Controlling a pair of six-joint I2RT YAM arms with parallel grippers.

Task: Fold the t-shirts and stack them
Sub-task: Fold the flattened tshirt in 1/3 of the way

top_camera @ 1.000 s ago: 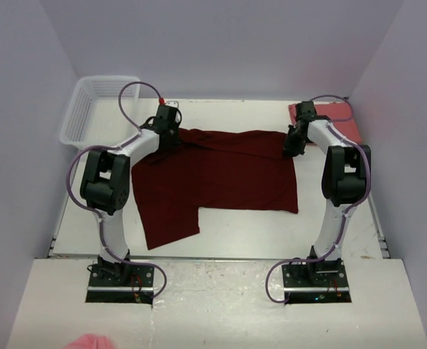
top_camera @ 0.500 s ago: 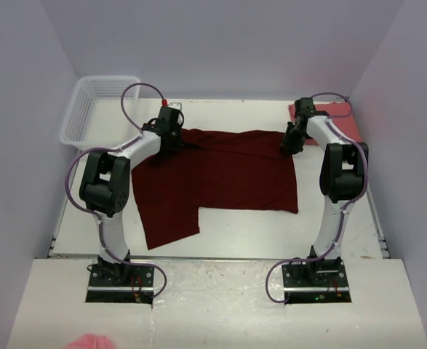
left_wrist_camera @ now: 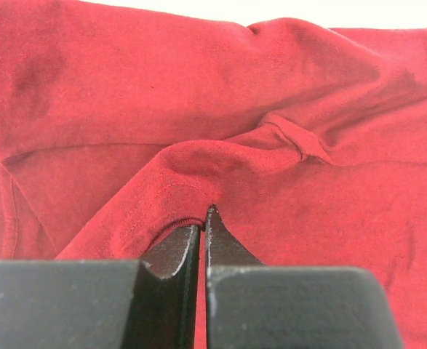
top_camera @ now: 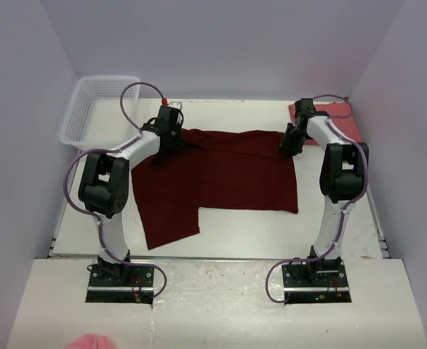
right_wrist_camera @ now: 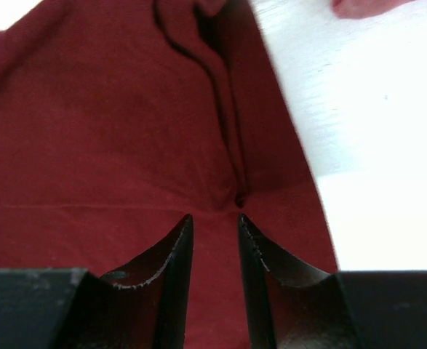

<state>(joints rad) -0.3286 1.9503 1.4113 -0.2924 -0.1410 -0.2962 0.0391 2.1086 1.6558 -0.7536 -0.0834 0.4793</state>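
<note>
Left claw (left_wrist_camera: 202, 217) is closed on a raised ridge of the maroon t-shirt (top_camera: 228, 174), near its upper left corner in the top view. This shirt is spread almost flat on the tabletop (top_camera: 257, 233), in the middle of the frame, with one flap reaching down at lower left; as far as can be judged, its upper side is already folded in over the body. At its upper right corner the right claw (right_wrist_camera: 213, 222) is set narrowly apart over the cloth, with nothing gripped. The salmon t-shirt (top_camera: 348, 122) is lying at the far upper right, seemingly folded already. Finishing the maroon one and stacking are left.
</note>
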